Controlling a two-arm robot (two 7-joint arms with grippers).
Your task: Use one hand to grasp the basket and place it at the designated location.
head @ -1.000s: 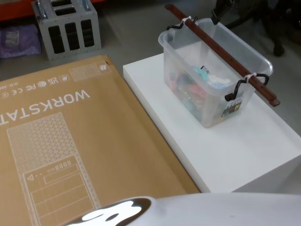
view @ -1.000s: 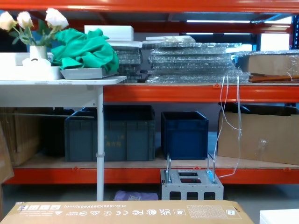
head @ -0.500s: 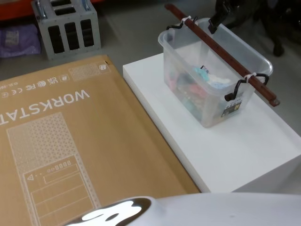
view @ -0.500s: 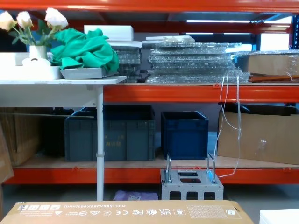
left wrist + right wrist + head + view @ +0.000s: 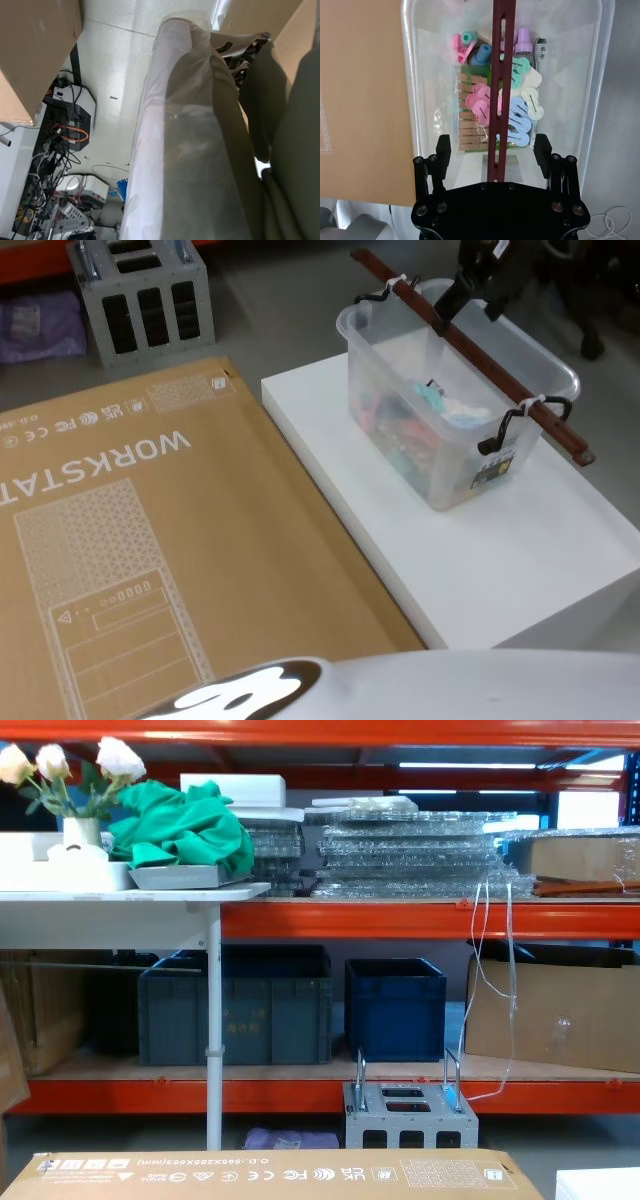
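Head view: the basket [image 5: 420, 440] stands on the white plinth [image 5: 520, 550], toward the plinth's far end, its long side slanted across the plinth top. A reddish-brown handle bar [image 5: 480, 355] lies along the basket's top, tied on with white loops. My right gripper [image 5: 465, 312] hangs over the plinth's far end, just above that bar.

Right wrist view: right gripper [image 5: 493, 147] spread wide, the fingers [image 5: 443, 147] on either side of the bar [image 5: 500, 75] with a clear gap on each side. Nothing in my grasp. Below the bar, inside the basket [image 5: 410, 75]: pink, blue and teal pegs [image 5: 520, 117] and a pack of wooden ones.

A flat cardboard box [image 5: 150, 540] lies against the plinth's left side.

Left wrist view: my left arm [image 5: 200, 125], wrapped in clear film, idle above grey floor.
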